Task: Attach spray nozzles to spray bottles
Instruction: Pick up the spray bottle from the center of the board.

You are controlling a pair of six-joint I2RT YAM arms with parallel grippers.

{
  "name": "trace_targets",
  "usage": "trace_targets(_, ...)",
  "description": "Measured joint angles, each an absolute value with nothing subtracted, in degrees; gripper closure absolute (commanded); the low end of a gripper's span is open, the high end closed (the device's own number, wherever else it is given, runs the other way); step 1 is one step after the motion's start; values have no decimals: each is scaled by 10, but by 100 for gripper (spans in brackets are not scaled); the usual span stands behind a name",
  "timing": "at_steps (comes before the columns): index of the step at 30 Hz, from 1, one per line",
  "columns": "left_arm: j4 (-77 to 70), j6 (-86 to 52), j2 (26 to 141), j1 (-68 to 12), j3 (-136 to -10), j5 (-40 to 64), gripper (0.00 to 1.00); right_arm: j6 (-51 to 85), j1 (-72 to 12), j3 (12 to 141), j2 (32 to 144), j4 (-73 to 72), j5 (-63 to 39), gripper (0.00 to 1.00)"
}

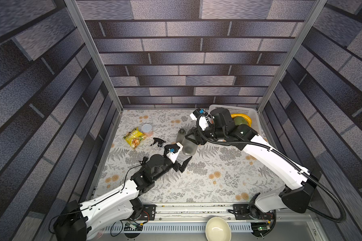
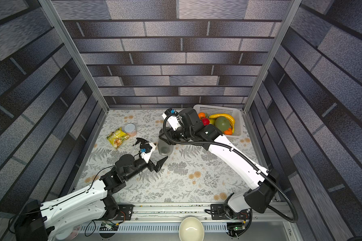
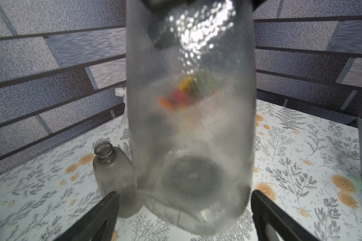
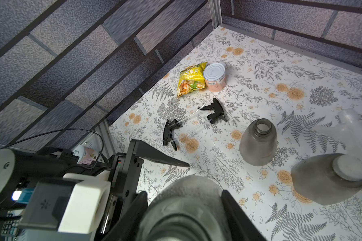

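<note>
Bottle looks empty: light, thin-walled, slick, squashes easily. Right end effector holds it aloft; left end effector wide open, empty. Grip mid-body gently, neck clear.

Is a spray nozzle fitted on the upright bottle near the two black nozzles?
No, in the right wrist view the upright bottle has an open, bare neck with nothing screwed onto it.
</note>
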State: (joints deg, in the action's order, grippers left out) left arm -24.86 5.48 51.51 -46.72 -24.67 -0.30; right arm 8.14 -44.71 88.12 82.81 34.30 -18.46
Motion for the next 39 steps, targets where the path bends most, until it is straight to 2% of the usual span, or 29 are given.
trace_targets(14, -350, 79, 548, -464, -239, 17, 1, 134, -443, 881, 812, 330, -221, 48)
trace_targets(27, -366, 91, 547, -464, -238, 27, 19, 162, -442, 881, 817, 315, -241, 47)
trace_targets(32, -369, 92, 540, -464, -233, 25, 20, 166, -442, 881, 818, 310, -246, 41)
trace_targets(36, -370, 92, 536, -464, -231, 20, 19, 167, -441, 881, 818, 302, -245, 27)
trace_targets(39, -373, 92, 533, -464, -230, -1, 18, 172, -441, 881, 817, 301, -244, 25)
